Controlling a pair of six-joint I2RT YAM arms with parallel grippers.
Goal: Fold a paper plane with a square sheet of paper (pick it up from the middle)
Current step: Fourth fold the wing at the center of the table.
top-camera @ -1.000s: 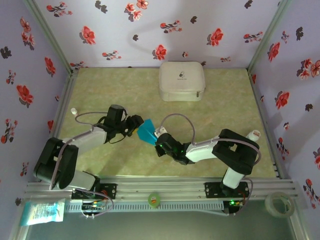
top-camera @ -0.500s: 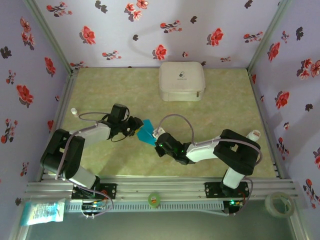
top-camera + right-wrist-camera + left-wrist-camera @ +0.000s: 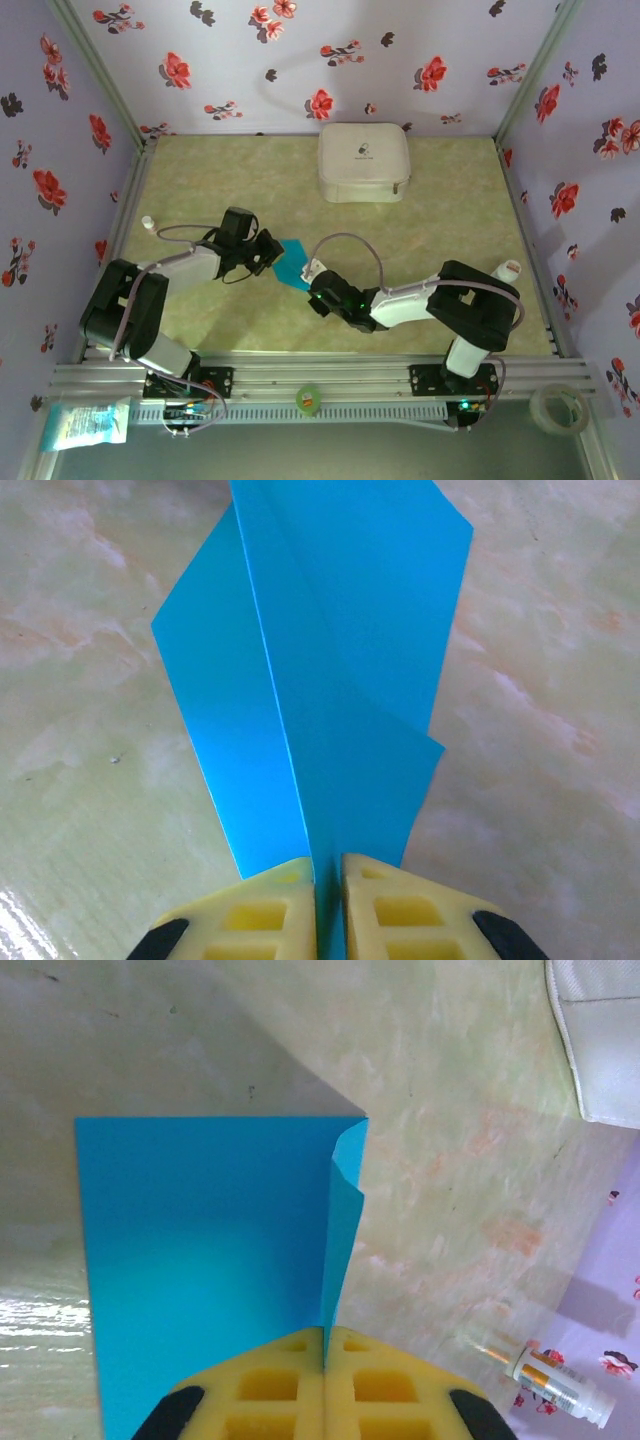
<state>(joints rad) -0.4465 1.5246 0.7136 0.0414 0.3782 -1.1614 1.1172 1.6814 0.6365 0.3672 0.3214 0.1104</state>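
Note:
The square sheet of paper [image 3: 292, 262], bright turquoise and folded into layers along a crease, is held low over the table between the two arms. My left gripper [image 3: 272, 254] grips its left side. In the left wrist view the yellow pads [image 3: 270, 1385] of the left gripper [image 3: 325, 1338] are pressed together on an upright edge of the sheet [image 3: 200, 1250]. My right gripper [image 3: 311, 277] is at the paper's near right end. In the right wrist view the right gripper [image 3: 328, 870] has its pads a narrow slit apart, with the creased paper [image 3: 340, 660] running between them.
A white zip case [image 3: 363, 162] sits at the back of the table, its corner also in the left wrist view [image 3: 600, 1040]. A small bottle [image 3: 147, 222] lies by the left wall. Flowered walls enclose three sides. A tape roll [image 3: 556, 407] rests past the front rail.
The left gripper has closed onto the paper's edge. The right gripper's pads have parted slightly and it has shifted a little toward me and left. The paper hangs lower.

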